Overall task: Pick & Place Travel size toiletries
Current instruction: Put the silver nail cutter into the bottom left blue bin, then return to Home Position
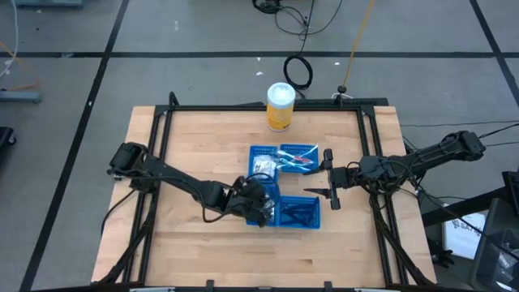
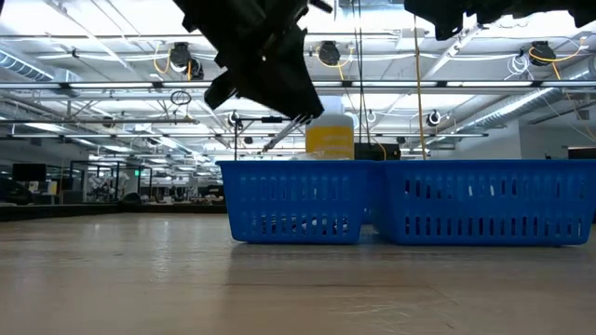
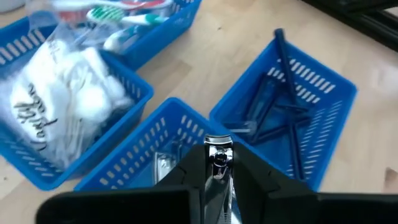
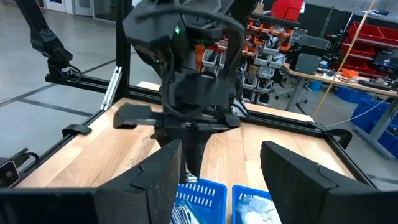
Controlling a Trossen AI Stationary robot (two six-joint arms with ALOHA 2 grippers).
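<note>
Right in the middle of the table sit four blue trays, pushed close together in a square. A tall yellow can with a white lid stands near the far edge, well apart from the trays.

Each tray holds its own kind of thing. One far tray has a bag of white cotton balls. The other far tray holds toothbrushes, lying slantwise across the tray. The near tray on the right side holds dark blue razors; they lie crossed over each other, and one long stick leans up against the tray wall.

The left gripper hangs low over the last near tray, with that tray's wall just beyond it. Its fingers are pinched on a small shiny silver piece, which stands up between them. More silver things lie in the tray under it.

The right gripper waits just beside the trays, toward the right edge. Its fingers stand wide apart and hold nothing.
</note>
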